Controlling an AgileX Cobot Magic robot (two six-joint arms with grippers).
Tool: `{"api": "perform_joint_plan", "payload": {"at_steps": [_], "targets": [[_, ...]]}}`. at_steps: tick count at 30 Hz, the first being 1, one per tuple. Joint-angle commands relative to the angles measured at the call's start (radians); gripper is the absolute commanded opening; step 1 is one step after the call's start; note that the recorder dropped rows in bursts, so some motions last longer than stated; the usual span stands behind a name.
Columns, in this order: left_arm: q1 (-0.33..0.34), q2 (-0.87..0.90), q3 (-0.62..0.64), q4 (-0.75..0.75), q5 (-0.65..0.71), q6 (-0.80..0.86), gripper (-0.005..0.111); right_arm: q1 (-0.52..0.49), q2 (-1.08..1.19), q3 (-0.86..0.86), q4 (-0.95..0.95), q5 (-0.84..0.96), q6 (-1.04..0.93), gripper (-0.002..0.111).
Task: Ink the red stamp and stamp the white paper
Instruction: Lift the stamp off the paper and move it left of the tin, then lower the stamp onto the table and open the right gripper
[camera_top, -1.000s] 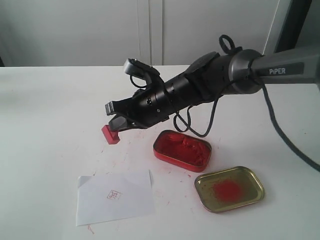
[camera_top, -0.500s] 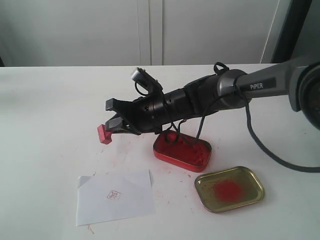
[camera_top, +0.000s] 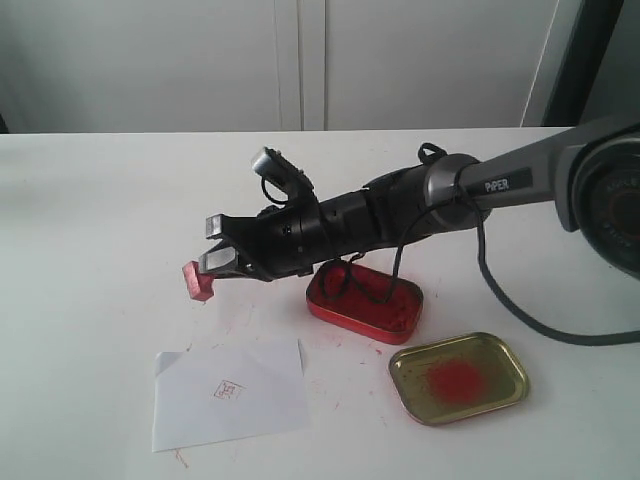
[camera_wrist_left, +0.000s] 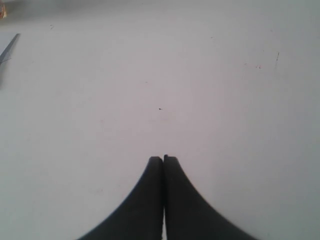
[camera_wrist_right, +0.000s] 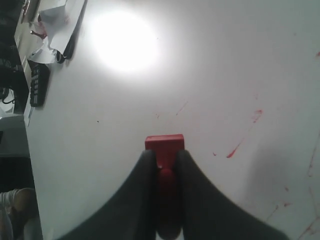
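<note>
Small bright red plastic stamp (camera_top: 198, 281), square block base: knob pinched in right gripper (camera_wrist_right: 164, 157), tilted, base end pointing left, left of centre. Small rectangular white paper sheet (camera_top: 262, 402): flat on table, nearer, far-left corner folded, faint red square imprint (camera_top: 228, 390) mid-sheet.

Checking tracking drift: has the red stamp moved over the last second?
Yes. The red stamp has shifted left in the exterior view, farther from the red ink tin.
</note>
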Motion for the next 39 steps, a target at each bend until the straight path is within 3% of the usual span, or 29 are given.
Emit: {"api": "perform_joint_plan", "payload": {"at_steps": [1, 11, 20, 36, 39], "targets": [[0.004, -0.004, 0.009, 0.0, 0.006, -0.001, 0.0, 0.0, 0.02, 0.003, 0.037, 0.019, -0.059, 0.0], [0.004, -0.004, 0.009, 0.0, 0.006, -0.001, 0.0, 0.0, 0.027, 0.003, 0.05, 0.026, -0.097, 0.0], [0.004, -0.004, 0.009, 0.0, 0.006, -0.001, 0.0, 0.0, 0.027, 0.003, 0.046, 0.02, -0.116, 0.018], [0.004, -0.004, 0.009, 0.0, 0.006, -0.001, 0.0, 0.0, 0.052, 0.003, 0.025, -0.053, -0.123, 0.018], [0.004, -0.004, 0.009, 0.0, 0.006, -0.001, 0.0, 0.0, 0.054, 0.003, 0.025, -0.058, -0.123, 0.028]]}}
